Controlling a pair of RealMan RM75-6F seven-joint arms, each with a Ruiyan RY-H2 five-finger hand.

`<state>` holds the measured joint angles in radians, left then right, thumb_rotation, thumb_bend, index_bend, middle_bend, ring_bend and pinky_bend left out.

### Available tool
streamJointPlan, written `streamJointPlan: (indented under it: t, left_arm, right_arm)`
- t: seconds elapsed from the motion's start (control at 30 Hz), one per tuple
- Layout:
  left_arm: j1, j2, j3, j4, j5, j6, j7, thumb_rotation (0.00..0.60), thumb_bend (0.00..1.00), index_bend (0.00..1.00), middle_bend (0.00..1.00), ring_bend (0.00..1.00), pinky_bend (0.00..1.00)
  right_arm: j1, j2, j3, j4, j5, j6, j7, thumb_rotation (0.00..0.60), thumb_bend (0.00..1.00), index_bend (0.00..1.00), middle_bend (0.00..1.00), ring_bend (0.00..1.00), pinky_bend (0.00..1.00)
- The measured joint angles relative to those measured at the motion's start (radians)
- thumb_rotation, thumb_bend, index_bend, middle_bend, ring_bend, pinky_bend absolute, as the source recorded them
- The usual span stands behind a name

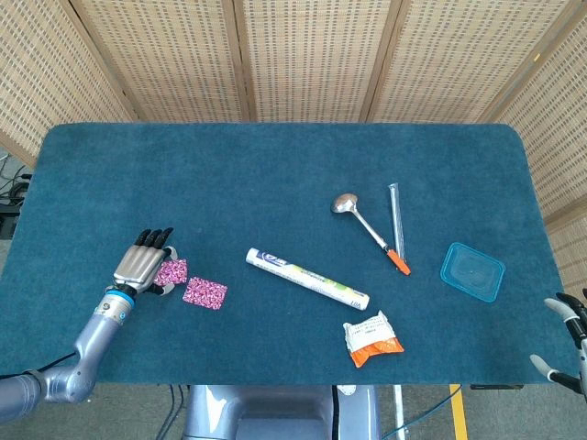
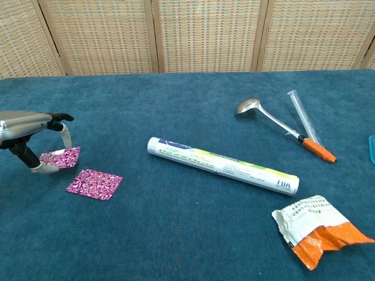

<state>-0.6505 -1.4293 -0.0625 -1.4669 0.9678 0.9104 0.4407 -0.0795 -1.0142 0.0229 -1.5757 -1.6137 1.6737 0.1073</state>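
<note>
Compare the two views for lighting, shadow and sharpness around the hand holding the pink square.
Head view: even, soft light, no glare, only faint shadow under the left hand. Chest view: the pink square it pinches is sharp, with a soft shadow beneath; the ladle bowl shows a small highlight.

Teal table (image 1: 275,174) bearing tube (image 1: 306,279), ladle (image 1: 370,232)

Left hand (image 1: 145,264): silver-grey metal back plate, black fingers, white pads on the tips in chest view. Wrist has a blue ring with a black band. Left forearm (image 1: 90,341) is smooth, rounded, silver-grey, with a bulbous joint housing near the frame edge. Right hand (image 1: 570,344): only a sliver at the frame edge, grey-white curved fingers with dark segments.
</note>
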Motion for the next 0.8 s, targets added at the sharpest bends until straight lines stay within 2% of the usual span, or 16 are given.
streamJointPlan:
  t: [0.37,0.8]
  left_arm:
    - [-0.02,0.023,0.034,-0.056,0.124,-0.042,-0.044,0.513,0.27,0.44,0.0,0.0,0.0]
    - [-0.054,0.005,0.043,-0.049,0.167,-0.075,-0.034,0.514,0.26,0.44,0.0,0.0,0.0]
  right_arm:
    - [0.0,0.002,0.001,-0.005,0.002,-0.001,-0.004,0.6,0.0,0.22,0.21,0.0,0.0]
    - [-0.004,0.006,0.001,-0.011,0.003,0.004,-0.008,0.6,0.0,0.22,0.21,0.0,0.0]
